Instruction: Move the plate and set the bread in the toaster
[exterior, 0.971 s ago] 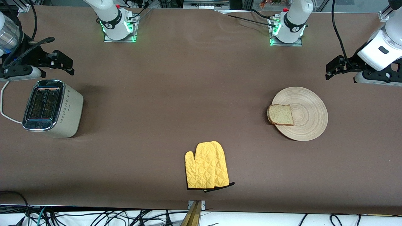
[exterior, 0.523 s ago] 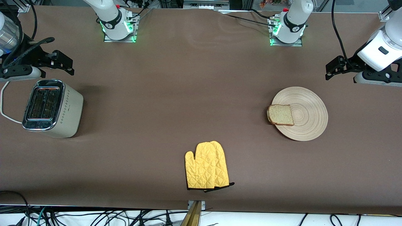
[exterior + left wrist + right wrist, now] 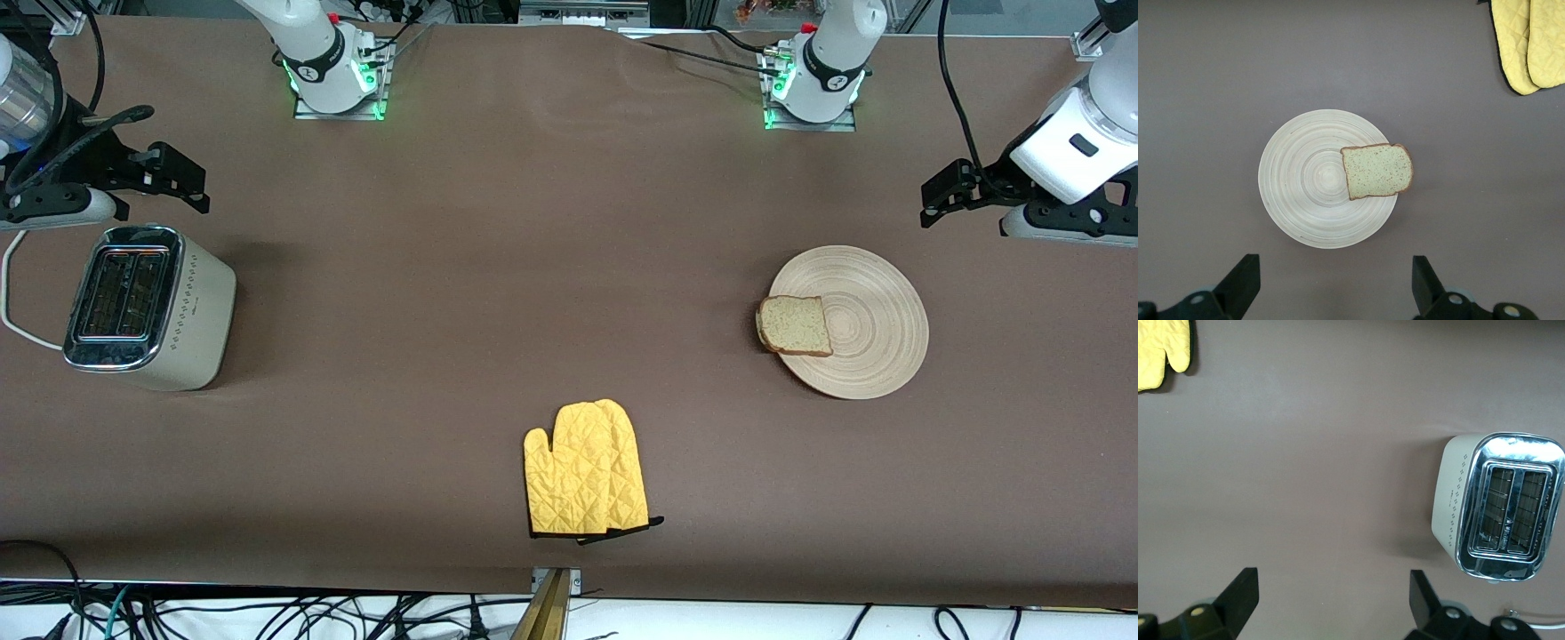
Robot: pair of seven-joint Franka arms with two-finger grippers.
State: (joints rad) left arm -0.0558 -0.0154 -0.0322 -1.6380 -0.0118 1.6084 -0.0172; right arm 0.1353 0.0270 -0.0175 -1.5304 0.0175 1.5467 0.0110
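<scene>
The bread [image 3: 794, 325] lies flat on the plate [image 3: 867, 331], overhanging the rim on the side toward the toaster [image 3: 147, 307]; its rounded top points that way, its long axis running along the bench [image 3: 533, 267]. The plate sits at the left arm's end, the toaster at the right arm's end, slots running nearer-to-farther. The left tool [image 3: 1331, 293] hangs above the bench just beside the plate, jaws wide and empty; the right tool [image 3: 1328, 610] waits likewise near the toaster. A yellow oven mitt [image 3: 585, 469] lies between, nearer the camera. Likely risks: sliding the plate could tip the overhanging slice off, and a flat slice is hard to pinch.
</scene>
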